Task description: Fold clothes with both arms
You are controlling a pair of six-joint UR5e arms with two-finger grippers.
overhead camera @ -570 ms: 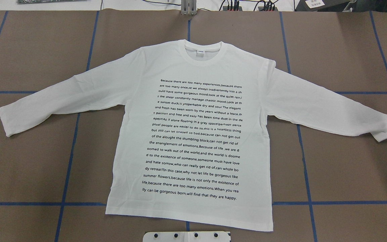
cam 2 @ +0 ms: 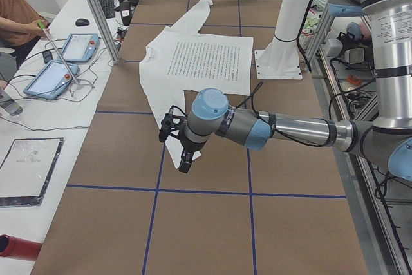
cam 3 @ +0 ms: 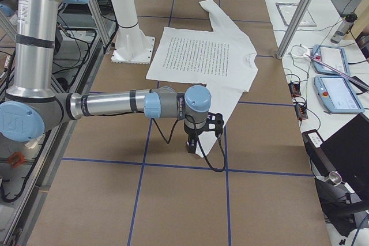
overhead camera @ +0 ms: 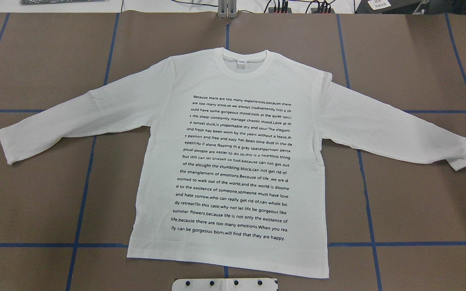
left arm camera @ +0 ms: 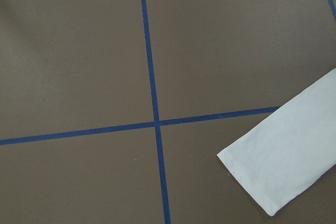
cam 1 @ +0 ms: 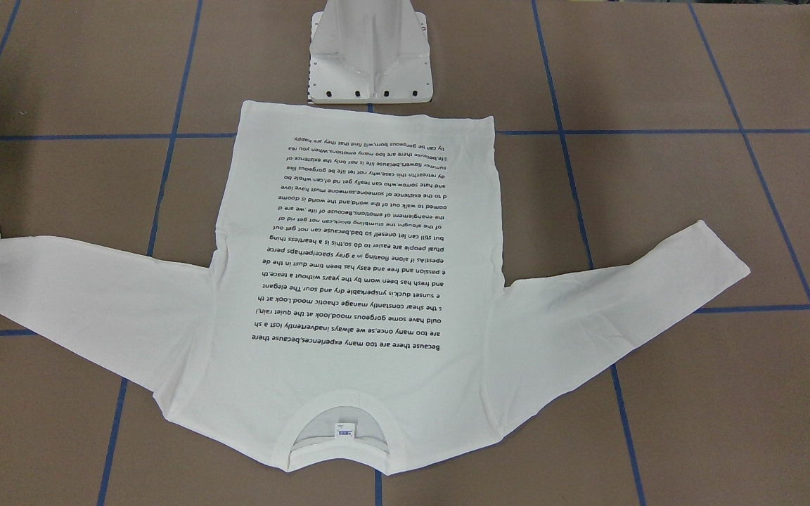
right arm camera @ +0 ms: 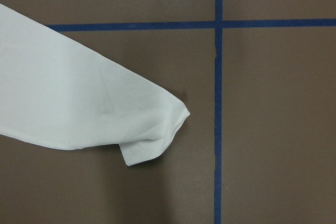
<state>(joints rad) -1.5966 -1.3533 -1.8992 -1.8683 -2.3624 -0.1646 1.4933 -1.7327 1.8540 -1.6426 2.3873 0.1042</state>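
Seeing the T-shirt flat in the middle of the desk, sleeves stretched toward its two ends, we place the left hand near the left cuff and the right hand near the right cuff, with both hands wide open.

Bright, even light falls from overhead; all views are sharp. Below the right gripper, the T-shirt casts only a soft, faint shadow.
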